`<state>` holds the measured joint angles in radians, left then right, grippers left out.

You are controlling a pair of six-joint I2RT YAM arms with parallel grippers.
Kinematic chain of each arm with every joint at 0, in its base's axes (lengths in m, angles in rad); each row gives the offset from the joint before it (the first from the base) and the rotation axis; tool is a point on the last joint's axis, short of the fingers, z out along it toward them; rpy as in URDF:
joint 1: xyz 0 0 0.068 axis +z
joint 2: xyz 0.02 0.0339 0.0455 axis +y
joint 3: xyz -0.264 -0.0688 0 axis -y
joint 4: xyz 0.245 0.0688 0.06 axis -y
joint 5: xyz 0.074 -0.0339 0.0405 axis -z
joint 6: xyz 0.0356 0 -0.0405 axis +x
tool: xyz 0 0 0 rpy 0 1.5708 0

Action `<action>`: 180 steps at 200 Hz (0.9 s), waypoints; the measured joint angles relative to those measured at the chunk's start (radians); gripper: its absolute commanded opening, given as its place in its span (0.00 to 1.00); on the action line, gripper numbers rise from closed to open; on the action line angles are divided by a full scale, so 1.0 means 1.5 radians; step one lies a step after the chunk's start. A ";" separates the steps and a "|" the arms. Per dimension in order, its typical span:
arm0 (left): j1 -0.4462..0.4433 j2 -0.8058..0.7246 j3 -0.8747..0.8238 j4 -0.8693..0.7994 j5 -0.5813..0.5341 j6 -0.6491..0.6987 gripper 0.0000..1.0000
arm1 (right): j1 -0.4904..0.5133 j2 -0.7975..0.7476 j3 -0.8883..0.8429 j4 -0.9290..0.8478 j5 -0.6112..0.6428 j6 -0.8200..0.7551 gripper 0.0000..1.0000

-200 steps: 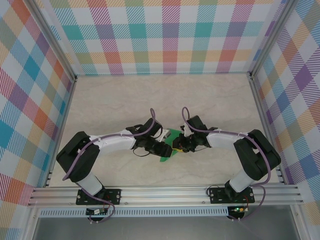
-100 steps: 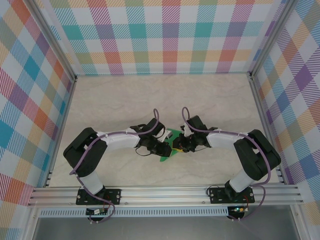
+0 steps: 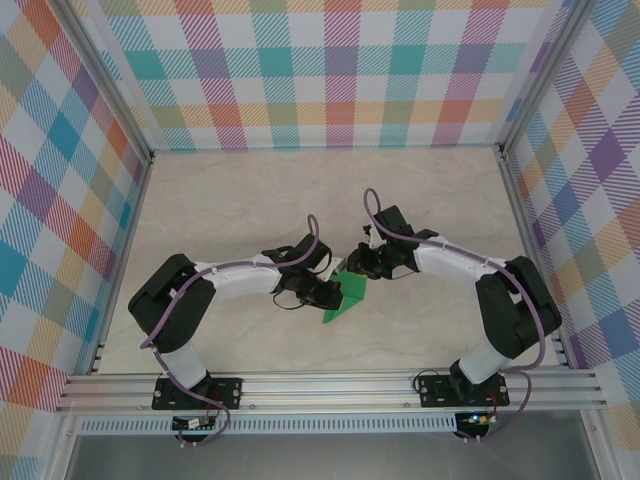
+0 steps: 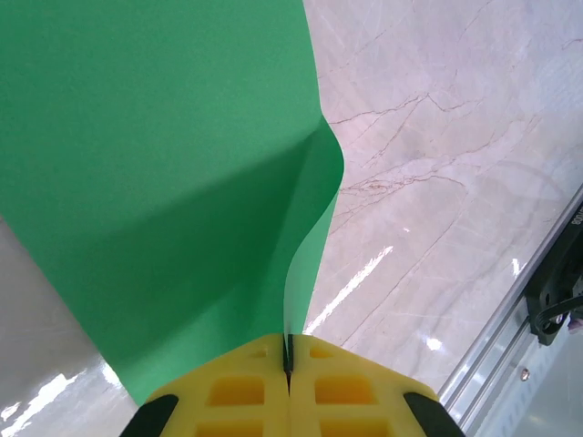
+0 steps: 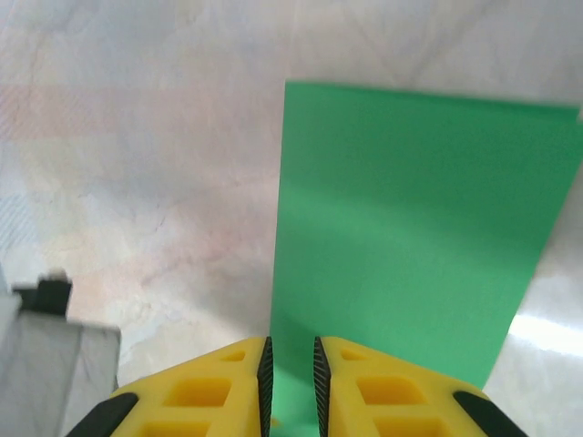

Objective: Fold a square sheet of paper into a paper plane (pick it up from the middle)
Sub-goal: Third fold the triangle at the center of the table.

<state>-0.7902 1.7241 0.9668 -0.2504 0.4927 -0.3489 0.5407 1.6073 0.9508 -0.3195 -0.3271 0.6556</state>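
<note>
At paper's [image 3: 345, 300] near edge, left gripper [image 4: 288, 353] clamps thin margin, sheet bowing. Right gripper [image 5: 290, 355] above paper, jaws narrowly parted, apparently gripping nothing. Risk: single pinch slips or tears; crease skews.

Plain bright green square sheet of paper [image 3: 345, 298], unmarked, seen as rectangle. One edge pinched tight in left gripper [image 4: 287, 350]. Beyond gripper, sheet bows in soft curve, spreading wide. Lifted, tilted edge-up.
</note>
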 measured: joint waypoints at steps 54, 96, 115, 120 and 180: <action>0.000 0.000 -0.002 0.032 0.022 -0.043 0.00 | -0.001 0.122 0.085 -0.075 0.026 -0.072 0.19; 0.000 0.000 -0.002 0.046 0.015 -0.064 0.00 | -0.001 0.187 0.126 -0.114 0.025 -0.118 0.19; 0.000 0.000 -0.002 0.045 -0.004 -0.064 0.00 | -0.002 0.192 0.137 -0.120 0.023 -0.132 0.19; 0.000 0.000 -0.002 0.043 -0.009 -0.064 0.00 | -0.002 0.194 0.138 -0.122 0.024 -0.134 0.19; 0.002 0.009 0.003 0.016 -0.063 -0.049 0.00 | -0.002 0.195 0.140 -0.127 0.023 -0.151 0.19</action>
<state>-0.7868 1.7370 0.9714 -0.2272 0.3981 -0.4225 0.5381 1.8992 1.1614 -0.5098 -0.2920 0.4290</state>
